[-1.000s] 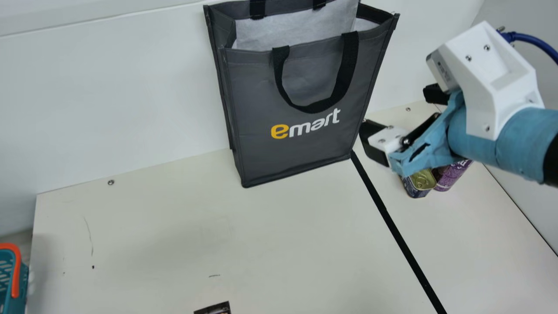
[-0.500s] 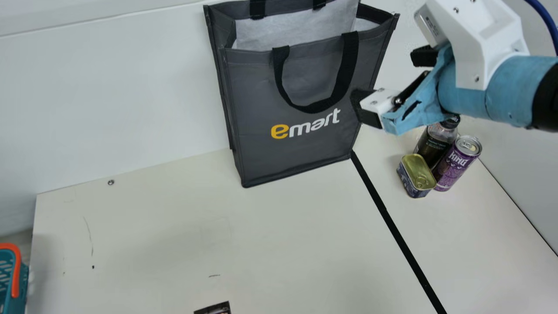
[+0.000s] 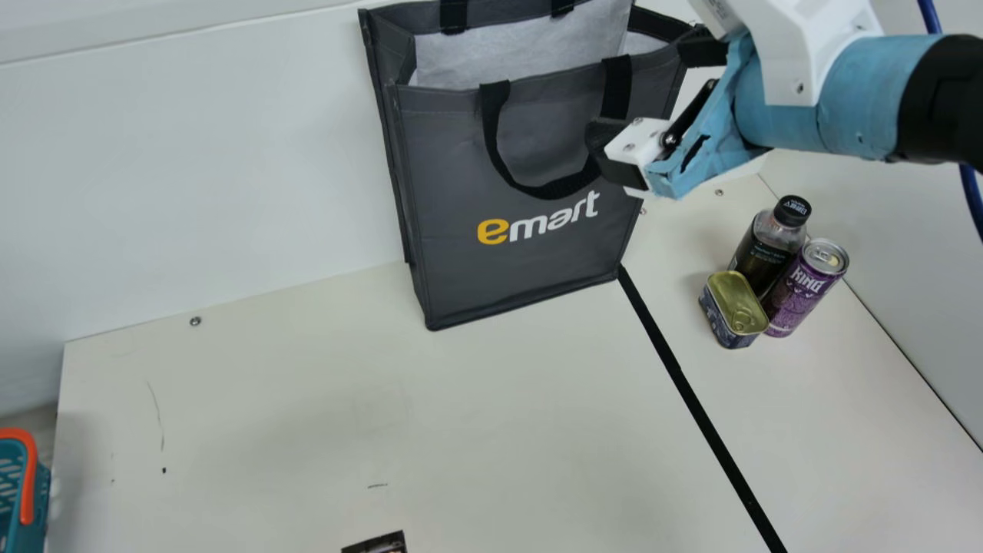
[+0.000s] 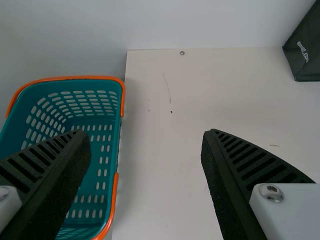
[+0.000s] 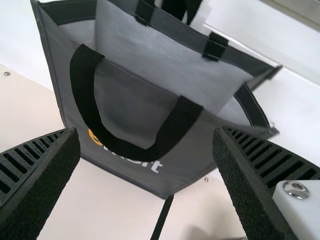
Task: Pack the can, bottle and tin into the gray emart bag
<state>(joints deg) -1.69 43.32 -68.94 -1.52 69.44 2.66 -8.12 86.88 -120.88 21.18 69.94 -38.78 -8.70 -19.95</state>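
In the main view, you have the cream table (image 3: 253, 415) running back to a pale wall (image 3: 192, 153), with a black strip (image 3: 691, 392) slanting across it. A teal basket (image 3: 15, 499) with an orange rim sits at the left edge, and part of a dark item (image 3: 376, 545) pokes in at the bottom. The gray emart bag (image 3: 522, 146) stands upright by the wall, mouth open, its front handle (image 3: 499, 146) hanging down. Your right gripper (image 3: 641, 92) is at the bag's right side, up near the rim — you can't tell whether it touches. The tin (image 3: 736, 307), bottle (image 3: 768, 246) and can (image 3: 806, 288) stand close together on the table, to the right of the strip, lower than that gripper and off to its right.

In the left wrist view, you see table, wall, the basket beside the table's edge and a corner of the bag. Your left gripper (image 4: 146, 145) has its fingers spread wide.

In the right wrist view, your right gripper (image 5: 146, 140) is wide open too, facing the bag — the front handle shows between its fingers, with the table beyond.
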